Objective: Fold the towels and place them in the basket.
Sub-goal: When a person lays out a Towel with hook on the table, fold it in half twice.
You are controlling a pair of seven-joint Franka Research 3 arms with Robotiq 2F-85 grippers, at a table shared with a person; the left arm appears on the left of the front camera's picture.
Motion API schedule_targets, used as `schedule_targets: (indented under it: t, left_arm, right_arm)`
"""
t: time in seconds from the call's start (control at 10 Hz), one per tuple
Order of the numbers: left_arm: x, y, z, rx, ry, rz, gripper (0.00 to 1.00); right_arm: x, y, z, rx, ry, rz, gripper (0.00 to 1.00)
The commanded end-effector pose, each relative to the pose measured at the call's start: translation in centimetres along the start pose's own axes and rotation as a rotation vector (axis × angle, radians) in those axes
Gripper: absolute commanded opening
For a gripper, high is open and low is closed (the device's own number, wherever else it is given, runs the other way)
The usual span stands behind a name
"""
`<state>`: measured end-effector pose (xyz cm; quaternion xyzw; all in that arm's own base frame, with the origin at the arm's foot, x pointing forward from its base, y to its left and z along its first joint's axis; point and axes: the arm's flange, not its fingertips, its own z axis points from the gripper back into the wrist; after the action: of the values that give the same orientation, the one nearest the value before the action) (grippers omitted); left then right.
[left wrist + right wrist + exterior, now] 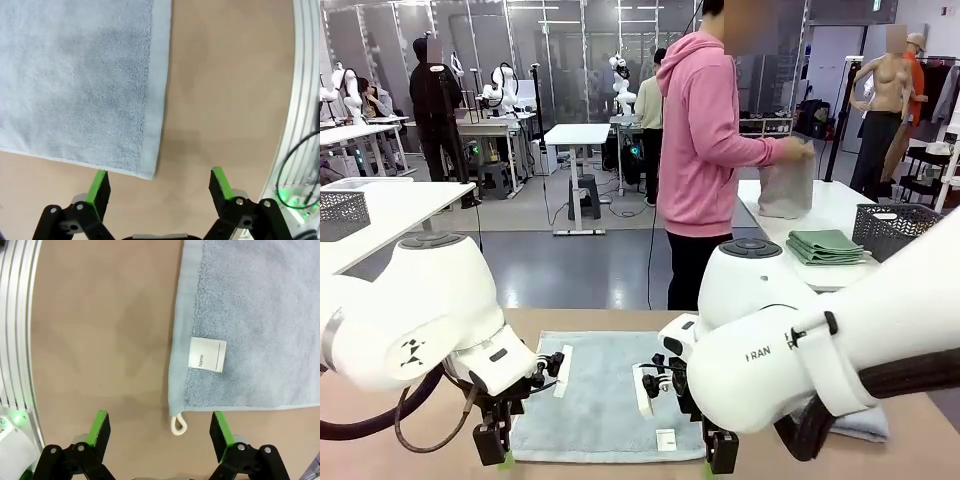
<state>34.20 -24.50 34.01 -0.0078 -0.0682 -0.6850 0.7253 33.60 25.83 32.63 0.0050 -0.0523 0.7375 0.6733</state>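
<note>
left pincer (160, 180) and right pincer (160, 422) both spread apart, gripping nothing, low over the table (600, 470). spread flat there between them, one pale blue towel (605, 400), a near corner just ahead of each pincer. by the right pincer's corner, a white label (207, 355), then a small loop (179, 425) seen between its green pads (100, 422).

We see a large workshop room with a shiny grey floor (570, 265); small white tables (577, 135) stand across it, one with a dark stool (590, 195) by it; a long white table (390, 205) runs along the left; dark glass panels (570, 50) line the back wall; nearest us lies a tan worktop (410, 455), evenly lit.
</note>
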Motion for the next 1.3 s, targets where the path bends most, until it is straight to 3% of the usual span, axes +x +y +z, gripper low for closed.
schedule_targets:
  t: [0.0, 1.2]
  left_arm:
    - [-3.5, -3.3, -3.2, 0.033, -0.004, -0.014, 1.00]
    - [-3.1, -2.0, -5.0, 0.003, -0.002, -0.028, 1.00]
  right_arm:
    - [0.4, -1.0, -1.0, -0.020, 0.006, 0.029, 1.00]
    - [0.4, -3.5, -4.0, 0.052, -0.022, -0.025, 1.00]
